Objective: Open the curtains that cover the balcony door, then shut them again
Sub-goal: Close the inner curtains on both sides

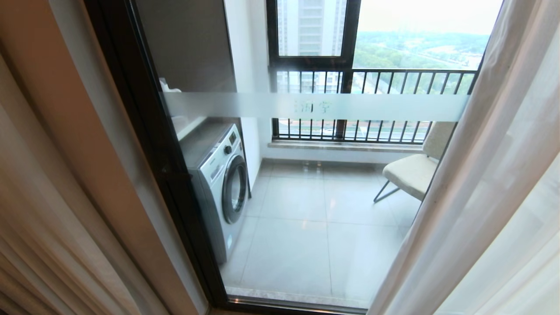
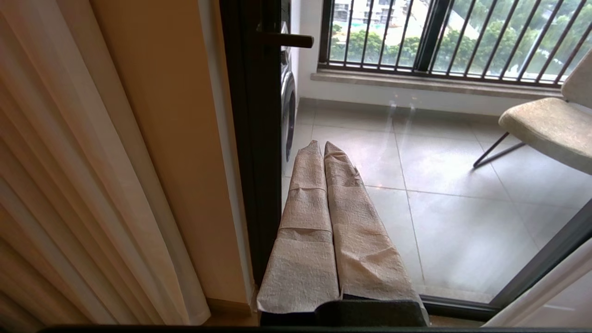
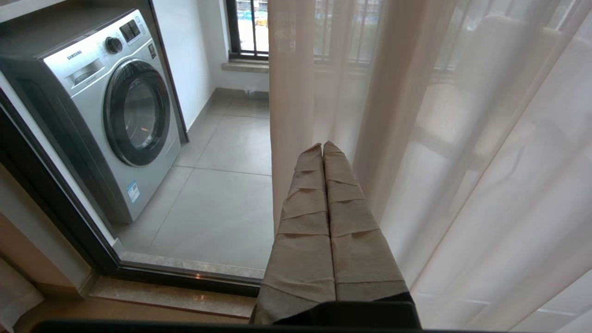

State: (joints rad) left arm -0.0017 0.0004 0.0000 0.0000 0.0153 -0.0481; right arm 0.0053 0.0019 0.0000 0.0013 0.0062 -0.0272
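From my head camera I saw the thin see-through white sheer curtain hanging at the right, its edge slanting across the glass. At the left hung the pleated beige-grey curtain folds beside a tan wall strip. Between them stood the tall glass balcony door in its black metal frame, uncovered, crossed by a horizontal frosted white stripe bearing small characters. Behind the glass I noted a silver front-loading washing machine at the left, a beige cushioned chair on thin dark legs at the right, grey floor tiles, and a black barred railing before a black-framed window.
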